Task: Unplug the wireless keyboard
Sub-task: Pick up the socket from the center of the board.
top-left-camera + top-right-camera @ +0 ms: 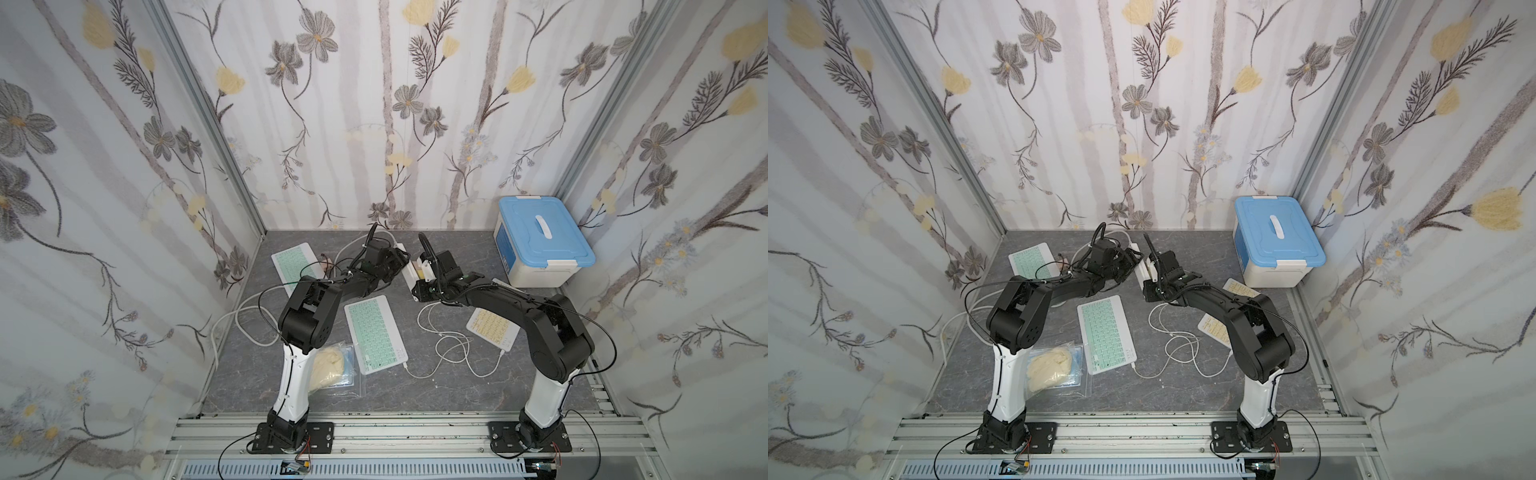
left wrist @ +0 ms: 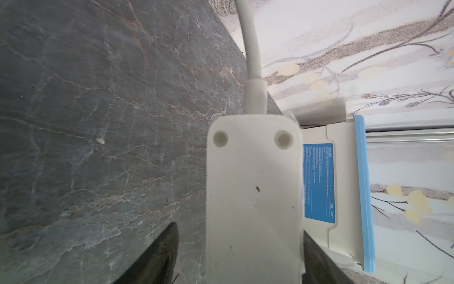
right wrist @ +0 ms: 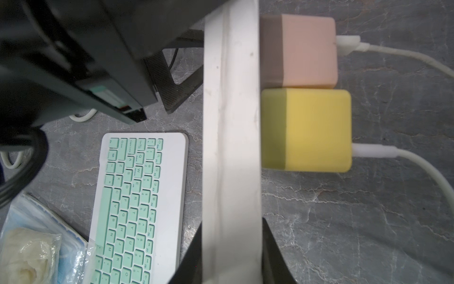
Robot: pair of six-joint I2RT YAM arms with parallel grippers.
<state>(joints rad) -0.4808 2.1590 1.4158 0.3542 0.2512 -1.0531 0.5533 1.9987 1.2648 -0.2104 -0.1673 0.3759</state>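
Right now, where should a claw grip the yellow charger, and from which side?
Likely the yellow charger across its two free flat faces, coming from its cable end: the pink charger crowds one flank and the power strip, held by the right claw, backs it.

Mint, yellow and pink on grey marble

The table (image 1: 457, 386) was dark grey stone with pale and rust-coloured veins; the walls (image 1: 374, 104) were white with grey stripes, grey flowers and yellow blooms. Two keyboards, the mint-keyed keyboard (image 1: 376, 334) and the second mint keyboard (image 1: 293, 262), had white bodies, and the yellow-keyed keyboard (image 1: 492, 326) was white too. The power strip (image 3: 231, 147) was white, carrying a pink charger (image 3: 308, 50) and a yellow charger (image 3: 307, 130), both with white cables (image 1: 449, 353). The storage box (image 1: 536, 276) was white with a light blue lid (image 1: 519, 220) and a blue label (image 2: 318, 182). A clear bag (image 1: 332, 365) showed cream and blue. The arms (image 1: 498, 297) were black and white.
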